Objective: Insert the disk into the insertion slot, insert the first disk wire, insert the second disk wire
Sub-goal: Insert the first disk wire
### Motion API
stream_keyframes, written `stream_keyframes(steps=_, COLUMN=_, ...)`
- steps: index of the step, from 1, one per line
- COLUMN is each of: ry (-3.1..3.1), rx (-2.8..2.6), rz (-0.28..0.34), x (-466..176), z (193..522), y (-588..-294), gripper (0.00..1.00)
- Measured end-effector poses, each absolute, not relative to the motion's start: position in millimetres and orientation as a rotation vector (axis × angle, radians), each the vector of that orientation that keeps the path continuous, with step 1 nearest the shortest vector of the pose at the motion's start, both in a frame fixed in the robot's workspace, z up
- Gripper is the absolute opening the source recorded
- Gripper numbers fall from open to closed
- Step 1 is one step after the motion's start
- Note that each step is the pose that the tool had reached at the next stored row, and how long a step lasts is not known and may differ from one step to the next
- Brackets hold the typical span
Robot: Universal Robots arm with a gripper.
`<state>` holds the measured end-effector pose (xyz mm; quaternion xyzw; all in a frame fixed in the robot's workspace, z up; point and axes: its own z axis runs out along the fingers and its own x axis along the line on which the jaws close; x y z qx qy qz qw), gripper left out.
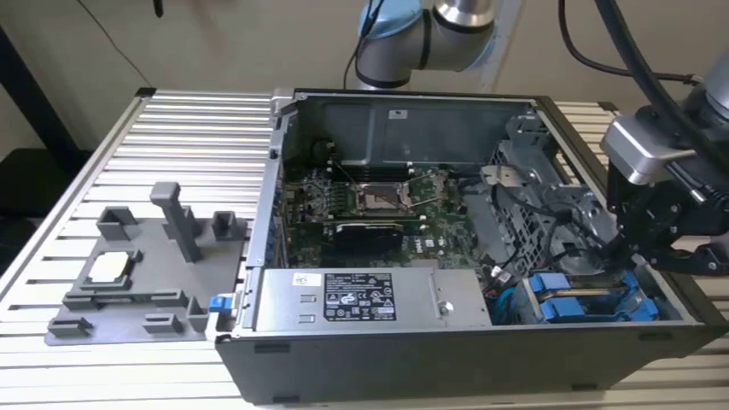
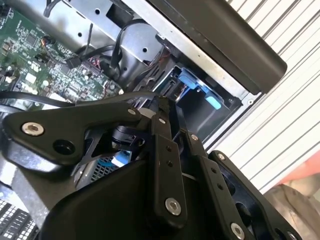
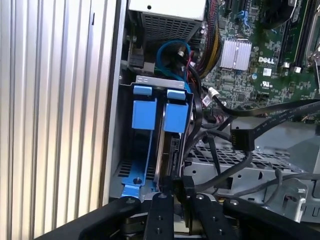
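1. Your gripper point(image 3: 181, 188) is closed. Its jaws pinch a small black plug point(image 3: 184, 183), whose cable point(image 3: 225, 172) trails off to one side of the tool. In the exterior view the gripper point(image 1: 621, 248) hangs inside the computer case point(image 1: 456, 367), over the drive corner.
2. Straight ahead of the fingertips is the disk point(image 3: 176, 116), standing on edge in its blue frame. Its long axis runs directly away from the tool, in line with the jaws, so the plug faces the disk's near end.
3. You cannot tell from these views whether the plug and the disk's end are touching or just apart, so I would treat the plug as not seated.
4. Around the disk is the insertion slot point(image 3: 148, 79), made of grey sheet metal. The disk sits well inside it — by my reading, the insertion step is done.
5. Just beside the disk, on the side away from the cable, an empty blue-tabbed frame point(image 3: 143, 112) stands parallel to it — keep the two apart in your mind.
6. Farthest from the tool, the power-supply box point(image 3: 167, 20) lies beyond the bay. The motherboard point(image 3: 260, 50) spreads out on the cable's side.
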<state>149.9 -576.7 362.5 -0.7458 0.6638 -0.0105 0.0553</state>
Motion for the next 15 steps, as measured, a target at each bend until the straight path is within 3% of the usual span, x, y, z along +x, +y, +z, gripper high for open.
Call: stream_keyframes(steps=15, ry=2.021, rx=-2.235, rz=-0.056, x=146.7, z=353.8, y=-578.2, gripper=0.19)
